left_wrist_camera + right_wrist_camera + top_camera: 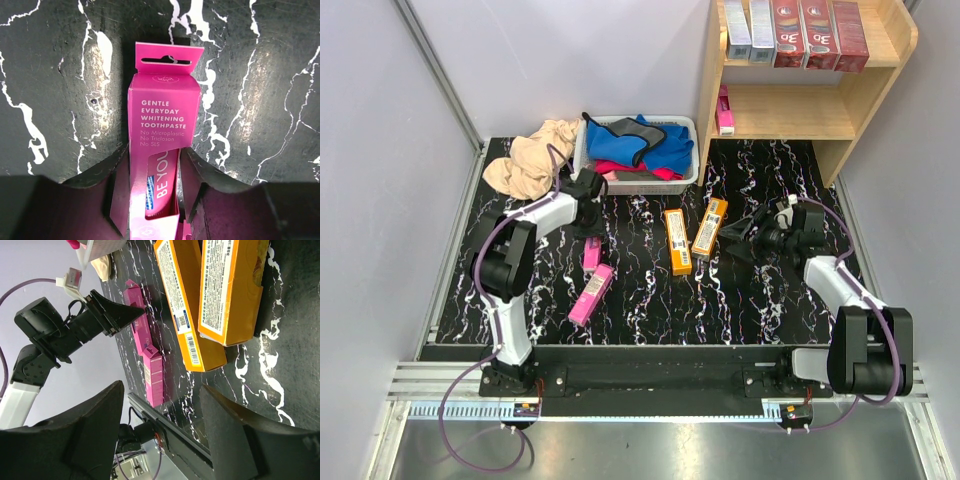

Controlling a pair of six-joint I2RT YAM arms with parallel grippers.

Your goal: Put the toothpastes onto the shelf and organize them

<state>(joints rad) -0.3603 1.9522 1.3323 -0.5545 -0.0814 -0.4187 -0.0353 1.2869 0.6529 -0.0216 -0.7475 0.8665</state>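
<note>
Robot lab test cell: plain grey panel walls (380, 150); aluminium rails (430, 381); marbled black tabletop (640, 300).

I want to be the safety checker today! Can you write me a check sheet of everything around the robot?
Surface: black table with white veins.
Job's things: the shelf has two silver boxes and three red boxes on top, and one pink box lower down. Two orange boxes and two pink boxes lie on the table.
Clutter: a white basket of blue and red cloths, with a beige cloth beside it.
Grippers: the left gripper holds one pink box. The right gripper is open and empty.
Cables: purple cables along both arms.
Surroundings: grey walls, metal rail in front.
</note>
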